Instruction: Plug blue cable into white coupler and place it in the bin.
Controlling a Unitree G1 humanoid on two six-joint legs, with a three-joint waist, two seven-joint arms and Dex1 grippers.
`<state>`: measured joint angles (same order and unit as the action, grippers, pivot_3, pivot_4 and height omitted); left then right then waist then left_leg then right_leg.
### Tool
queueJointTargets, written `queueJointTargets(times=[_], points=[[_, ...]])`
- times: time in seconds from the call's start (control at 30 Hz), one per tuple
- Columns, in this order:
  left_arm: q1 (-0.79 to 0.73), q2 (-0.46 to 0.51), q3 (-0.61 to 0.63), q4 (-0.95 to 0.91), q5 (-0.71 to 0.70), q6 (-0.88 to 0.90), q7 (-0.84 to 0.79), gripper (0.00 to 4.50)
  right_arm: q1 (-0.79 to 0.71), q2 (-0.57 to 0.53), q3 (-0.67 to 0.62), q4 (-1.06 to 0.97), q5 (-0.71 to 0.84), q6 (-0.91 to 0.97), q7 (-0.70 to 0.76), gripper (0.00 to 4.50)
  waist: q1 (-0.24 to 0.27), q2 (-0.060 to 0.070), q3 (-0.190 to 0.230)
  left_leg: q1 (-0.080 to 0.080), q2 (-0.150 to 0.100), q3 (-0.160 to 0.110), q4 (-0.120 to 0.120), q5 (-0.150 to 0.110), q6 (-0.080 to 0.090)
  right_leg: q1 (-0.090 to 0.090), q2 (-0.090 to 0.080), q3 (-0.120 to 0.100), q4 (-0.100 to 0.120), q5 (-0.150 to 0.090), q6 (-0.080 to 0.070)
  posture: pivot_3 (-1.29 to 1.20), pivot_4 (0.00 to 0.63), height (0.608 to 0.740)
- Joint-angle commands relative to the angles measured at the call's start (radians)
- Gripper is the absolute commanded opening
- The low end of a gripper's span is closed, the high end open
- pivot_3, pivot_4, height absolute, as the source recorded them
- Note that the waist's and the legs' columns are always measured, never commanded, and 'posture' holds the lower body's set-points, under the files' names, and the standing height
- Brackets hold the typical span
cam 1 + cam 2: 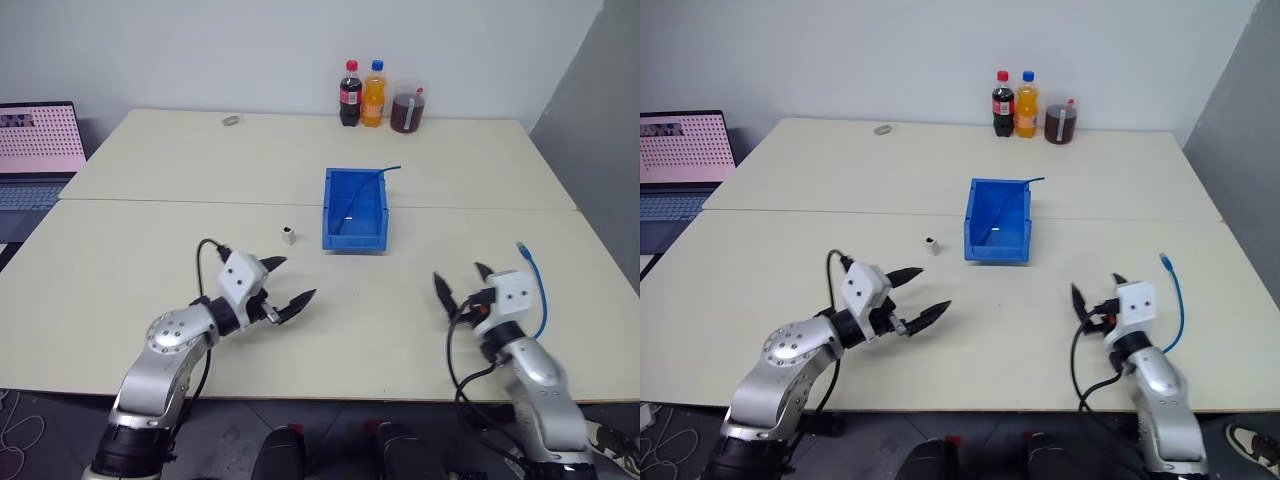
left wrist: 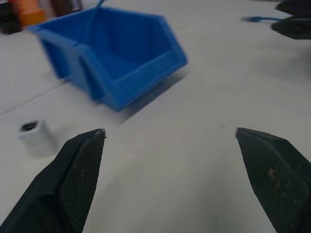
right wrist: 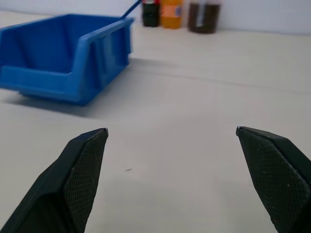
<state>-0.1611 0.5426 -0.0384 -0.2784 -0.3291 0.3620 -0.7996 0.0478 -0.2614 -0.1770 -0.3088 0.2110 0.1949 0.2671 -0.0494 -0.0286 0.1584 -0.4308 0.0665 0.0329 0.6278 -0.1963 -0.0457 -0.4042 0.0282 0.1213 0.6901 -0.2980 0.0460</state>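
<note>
Looking at progress: nothing plugged yet, both the left gripper (image 1: 292, 282) and right gripper (image 1: 460, 279) sit empty with fingers spread wide above the table (image 1: 140, 260). White coupler (image 1: 288, 235) stands alone just left of the bin (image 1: 333, 238) at frame centre; blue cable (image 1: 538, 290) lies at right edge, beside the right gripper. Pickup, mating and binning all remain.

looks like an office or lab room. two plain beige tables (image 1: 150, 270) meet a bare white wall (image 1: 200, 50). an open laptop (image 1: 35, 150) sits alongside.

Head views overlook table (image 1: 300, 300); wrist views skim it.
</note>
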Motion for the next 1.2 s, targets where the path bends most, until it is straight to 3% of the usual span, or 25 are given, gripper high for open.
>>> queueJointTargets(times=[0.03, 0.2, 0.27, 0.5, 0.6, 0.97, 1.1, 1.13, 1.2], points=[[-0.04, 0.035, -0.051, -0.058, -0.057, 0.082, -0.083, 4.5, -0.029, -0.039, -0.107, -0.044, 0.047, 0.078, -0.041, 4.5, -0.005, 0.0, 0.0, 0.0, 0.0, 0.0, 0.0, 0.0, 0.0, 0.0, 0.0, 0.0, 0.0, 0.0, 0.0, 0.0, 0.15, 0.74], [-0.125, 0.068, -0.126, -0.047, -0.067, 0.138, -0.175, 4.5, -0.112, -0.198, -0.199, 0.11, 0.044, 0.242, -0.028, 4.5, -0.007, 0.001, 0.0, 0.0, -0.001, -0.001, 0.001, 0.0, 0.0, 0.0, 0.0, 0.0, 0.002, 0.0, 0.0, 0.0, 0.15, 0.74], [-0.163, 0.066, -0.146, -0.014, -0.064, 0.128, -0.208, 4.5, -0.201, -0.274, -0.212, 0.281, 0.059, 0.345, -0.007, 4.5, -0.008, 0.001, 0.0, 0.0, -0.001, -0.001, 0.001, 0.0, 0.001, 0.0, 0.0, 0.0, 0.002, 0.0, 0.0, 0.0, 0.15, 0.74], [-0.199, 0.055, -0.161, 0.027, -0.052, 0.104, -0.24, 4.5, -0.358, -0.346, -0.195, 0.577, 0.08, 0.378, 0.095, 4.5, -0.011, 0.002, 0.001, 0.001, -0.002, -0.002, 0.0, 0.001, 0.002, 0.0, 0.001, 0.0, 0.002, 0.0, -0.005, 0.0, 0.15, 0.74], [-0.2, 0.054, -0.158, 0.031, -0.049, 0.1, -0.246, 4.5, -0.396, -0.37, -0.176, 0.666, 0.075, 0.354, 0.159, 4.02, -0.012, 0.002, 0.001, 0.0, -0.002, -0.002, 0.001, 0.001, 0.002, 0.0, 0.001, 0.001, 0.001, 0.001, -0.004, 0.0, 0.15, 0.74], [-0.181, 0.078, -0.133, 0.03, -0.057, 0.093, -0.257, 4.5, -0.461, -0.419, -0.145, 0.783, 0.079, 0.313, 0.312, 1.27, -0.014, 0.002, 0.001, 0.0, -0.002, -0.002, 0.001, 0.001, 0.002, 0.001, 0.001, 0.0, 0.002, 0.0, -0.002, 0.0, 0.15, 0.74], [-0.175, 0.079, -0.116, 0.047, -0.064, 0.085, -0.264, 4.5, -0.482, -0.446, -0.147, 0.803, 0.106, 0.322, 0.409, 0.52, -0.013, 0.002, 0.001, 0.0, -0.002, -0.002, 0.001, 0.001, 0.001, 0.001, 0.001, 0.0, 0.002, 0.0, -0.002, 0.0, 0.15, 0.74], [-0.173, 0.078, -0.111, 0.052, -0.068, 0.084, -0.265, 4.5, -0.484, -0.456, -0.141, 0.795, 0.114, 0.33, 0.441, 0.12, -0.012, 0.002, 0.001, 0.0, -0.002, -0.002, 0.001, 0.001, 0.002, 0.001, 0.001, 0.0, 0.002, 0.0, -0.002, 0.0, 0.15, 0.74], [-0.169, 0.076, -0.099, 0.061, -0.076, 0.086, -0.266, 4.5, -0.484, -0.474, -0.125, 0.769, 0.127, 0.344, 0.504, 0.01, -0.012, 0.002, 0.001, 0.0, -0.002, -0.002, 0.001, 0.001, 0.002, 0.001, 0.001, 0.0, 0.002, 0.0, -0.002, 0.0, 0.15, 0.74]])
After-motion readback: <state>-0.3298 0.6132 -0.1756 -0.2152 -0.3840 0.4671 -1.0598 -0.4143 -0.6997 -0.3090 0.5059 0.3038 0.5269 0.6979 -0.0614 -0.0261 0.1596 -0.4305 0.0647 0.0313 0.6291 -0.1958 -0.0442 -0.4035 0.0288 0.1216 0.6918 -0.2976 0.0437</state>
